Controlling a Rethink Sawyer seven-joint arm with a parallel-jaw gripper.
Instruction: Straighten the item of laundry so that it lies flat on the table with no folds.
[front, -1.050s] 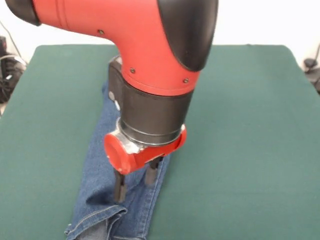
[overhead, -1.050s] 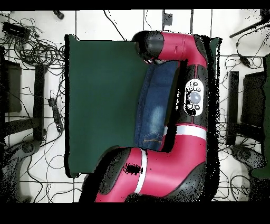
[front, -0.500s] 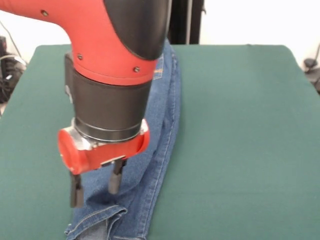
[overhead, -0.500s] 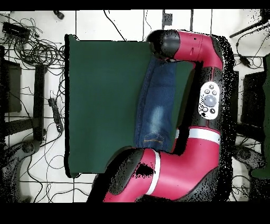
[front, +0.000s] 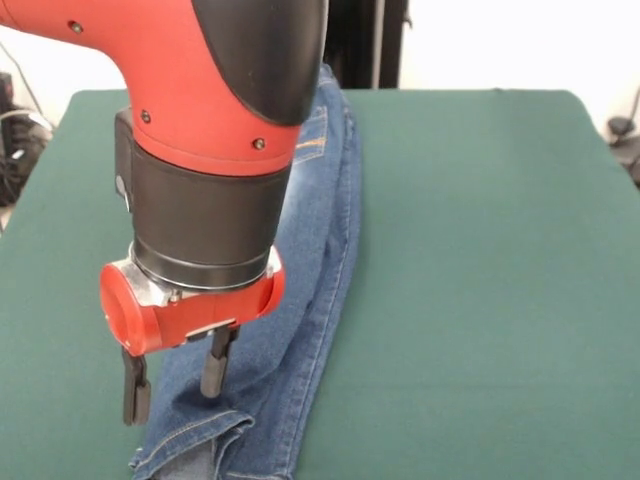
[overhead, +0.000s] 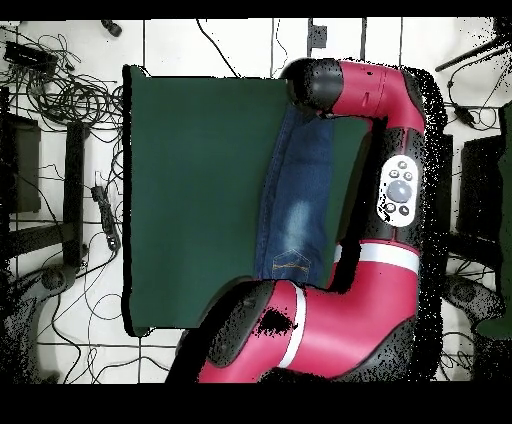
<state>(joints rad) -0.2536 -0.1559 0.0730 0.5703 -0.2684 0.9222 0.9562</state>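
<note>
The item of laundry (front: 312, 250) is a small pair of blue jeans, folded lengthwise into a narrow strip that runs from the table's far edge to its near edge. Its cuff end (front: 200, 440) is creased and doubled over near the front. The jeans (overhead: 300, 200) lie on the left part of the dark green table (overhead: 190, 180). My gripper (front: 173, 385) hangs open just above the cuff end. One finger is at the strip's left edge and the other over the denim, with nothing held. In the overhead view the arm's wrist (overhead: 318, 85) hides the gripper.
The green table (front: 480, 250) spreads wide on both sides of the jeans. My arm's red links (overhead: 395, 190) overhang the table's right edge and bottom corner in the overhead view. Cables (overhead: 70, 90) and dark stands (overhead: 75, 190) lie on the floor around the table.
In the front view the gripper has shifted left, from over the middle of the jeans strip to its left edge, and dropped slightly. It stayed open. The jeans have not moved.
</note>
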